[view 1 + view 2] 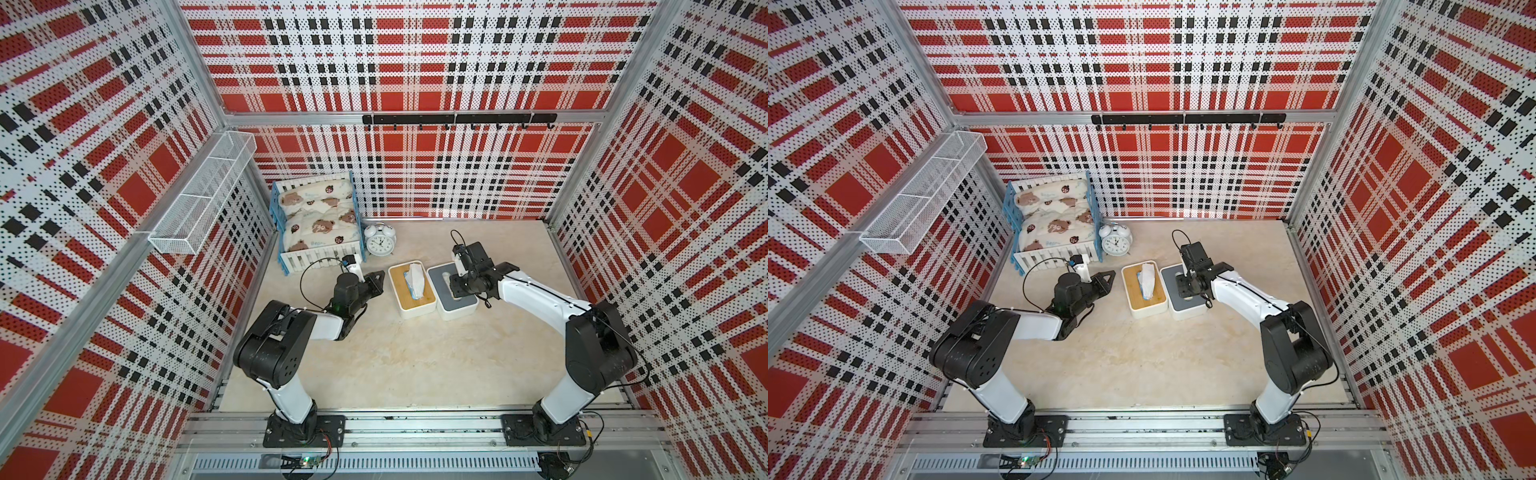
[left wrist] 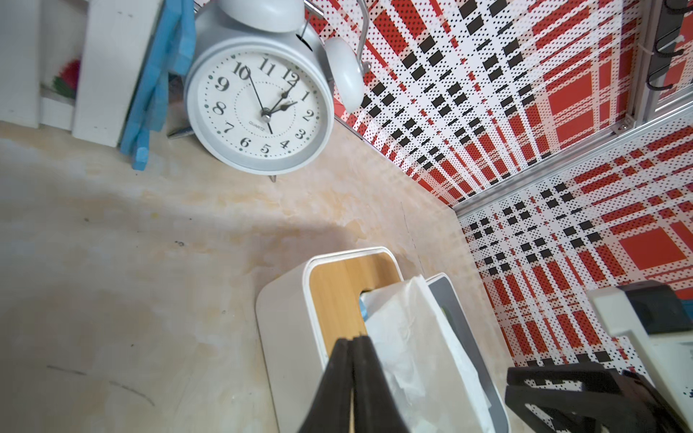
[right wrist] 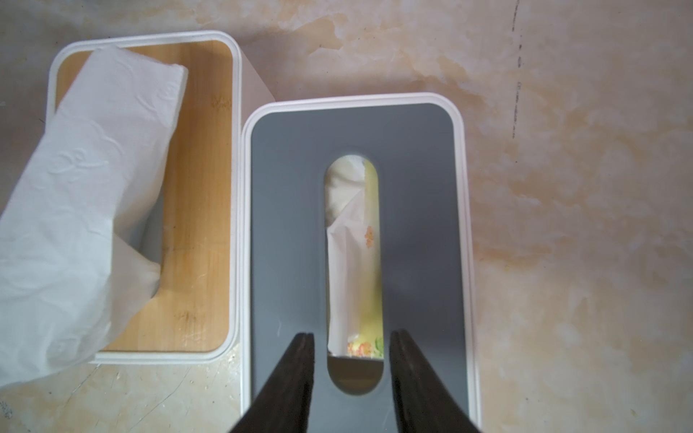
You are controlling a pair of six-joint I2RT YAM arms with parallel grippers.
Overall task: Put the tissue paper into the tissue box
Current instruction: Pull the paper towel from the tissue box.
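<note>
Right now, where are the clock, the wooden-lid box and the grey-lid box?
clock (image 2: 265, 112): left wrist view, dial centre.
wooden-lid box (image 3: 202, 187): right wrist view, bare wooden lid.
grey-lid box (image 3: 416, 225): right wrist view, grey lid.

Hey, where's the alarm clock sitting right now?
In both top views the alarm clock stands just right of the toy bed, at its near end, and a little behind the wood-lidded tissue box.

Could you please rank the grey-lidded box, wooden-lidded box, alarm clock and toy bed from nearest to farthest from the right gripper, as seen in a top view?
1. Grey-lidded box: directly under the right gripper.
2. Wooden-lidded box: right beside that box, on the left.
3. Alarm clock: farther back, to the left.
4. Toy bed: back left corner.
</note>
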